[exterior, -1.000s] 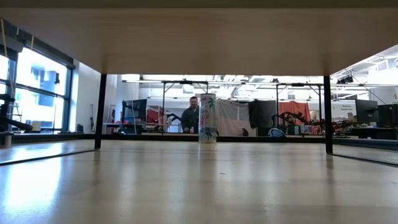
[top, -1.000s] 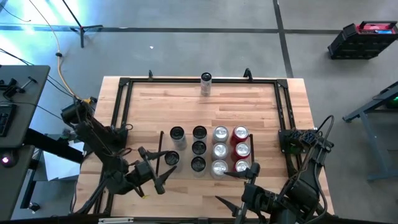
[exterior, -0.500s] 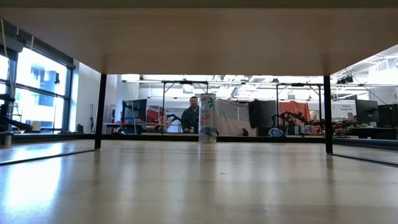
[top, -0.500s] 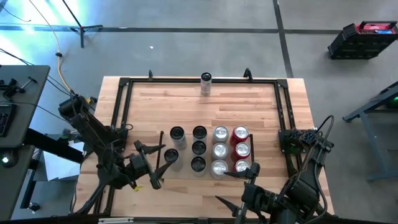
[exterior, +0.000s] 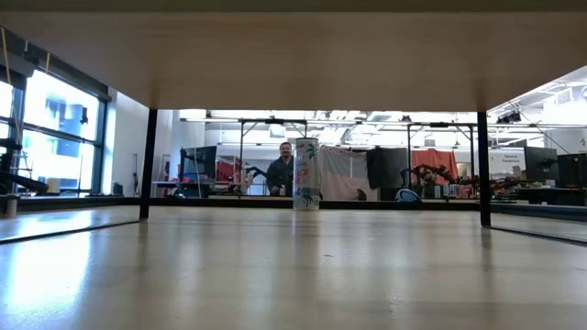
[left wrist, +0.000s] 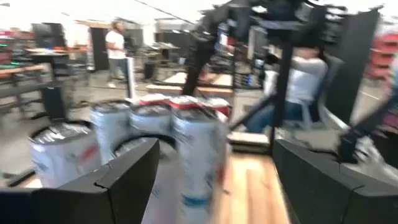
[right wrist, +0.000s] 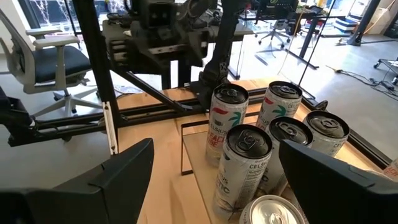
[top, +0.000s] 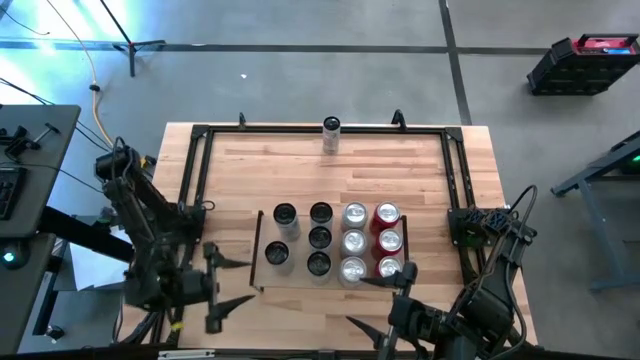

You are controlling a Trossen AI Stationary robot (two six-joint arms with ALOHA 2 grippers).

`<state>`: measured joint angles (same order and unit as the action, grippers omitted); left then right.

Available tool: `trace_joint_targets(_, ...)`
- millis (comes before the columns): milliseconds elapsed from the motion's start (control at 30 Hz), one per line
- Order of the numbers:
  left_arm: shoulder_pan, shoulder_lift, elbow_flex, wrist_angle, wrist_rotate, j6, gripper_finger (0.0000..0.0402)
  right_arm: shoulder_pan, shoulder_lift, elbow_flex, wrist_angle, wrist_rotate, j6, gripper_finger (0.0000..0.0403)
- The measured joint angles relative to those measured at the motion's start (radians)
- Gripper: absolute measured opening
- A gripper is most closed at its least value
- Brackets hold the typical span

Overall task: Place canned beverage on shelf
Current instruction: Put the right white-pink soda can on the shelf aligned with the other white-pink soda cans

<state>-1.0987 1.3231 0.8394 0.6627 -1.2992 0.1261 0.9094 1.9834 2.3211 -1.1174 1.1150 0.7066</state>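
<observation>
The shelf [top: 258, 235], a light-wood bay with thin black rails, holds several upright cans [top: 354, 240]. Its left-most can [top: 276, 254] stands on its base just inside the left rail. One more can [top: 331, 135] stands alone at the table's far edge, and it also shows in the low view [exterior: 306, 174]. My left gripper [top: 232, 283] hovers open to the left of the shelf, pointing level at the cans [left wrist: 198, 155], with nothing between its fingers. My right gripper [top: 375, 303] waits open near the table's front edge, facing the cans [right wrist: 245, 162].
A black frame [top: 195, 170] edges the whole tabletop. Bare wood lies between the shelf and the far can. The left arm [right wrist: 168, 31] shows beyond the cans in the right wrist view. A person [exterior: 280, 170] stands in the room behind the table.
My left gripper has drawn back from the shelf's left side toward the table's left and near edges, rising a little. It has swung round so that its fingers point toward the right. It has stayed open. The cans have kept their places.
</observation>
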Motion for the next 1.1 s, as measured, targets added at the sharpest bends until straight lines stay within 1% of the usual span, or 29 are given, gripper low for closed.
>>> trace_joint_targets(100,-0.038,0.017,0.0,-0.111,-0.023,-0.112,0.0305,0.0,0.0,0.0,0.0,-0.006,-0.008,0.0332)
trace_joint_targets(167,-0.047,0.032,0.0,-0.22,-0.054,-0.228,0.0305,0.0,0.0,0.0,0.0,-0.007,-0.014,0.0332)
trace_joint_targets(233,-0.048,0.038,0.0,-0.309,-0.063,-0.34,0.0302,0.0,0.0,0.0,0.0,-0.007,-0.016,0.0332)
trace_joint_targets(300,-0.046,0.038,0.0,-0.39,-0.056,-0.436,0.0291,0.0,0.0,0.0,0.0,-0.007,-0.026,0.0332)
trace_joint_targets(400,-0.029,0.038,0.0,-0.464,-0.023,-0.531,0.0263,0.0,0.0,0.0,0.0,-0.008,-0.034,0.0332)
trace_joint_targets(567,0.038,0.041,0.0,-0.492,0.053,-0.542,0.0202,-0.003,0.0,0.0,0.0,-0.025,-0.045,0.0332)
trace_joint_targets(667,0.078,0.062,0.0,-0.497,0.138,-0.543,0.0166,-0.006,0.0,0.0,0.0,-0.029,-0.036,0.0332)
trace_joint_targets(733,0.092,0.07,-0.001,-0.494,0.168,-0.543,0.0144,-0.006,0.0,0.0,-0.001,-0.042,-0.035,0.0332)
trace_joint_targets(933,0.118,0.072,-0.001,-0.495,0.133,-0.544,0.0089,-0.006,0.0,0.0,-0.001,-0.05,-0.034,0.0332)
trace_joint_targets(1100,0.125,0.072,-0.001,-0.526,0.136,-0.544,0.0063,-0.006,0.0,0.0,0.0,-0.063,-0.034,0.0332)
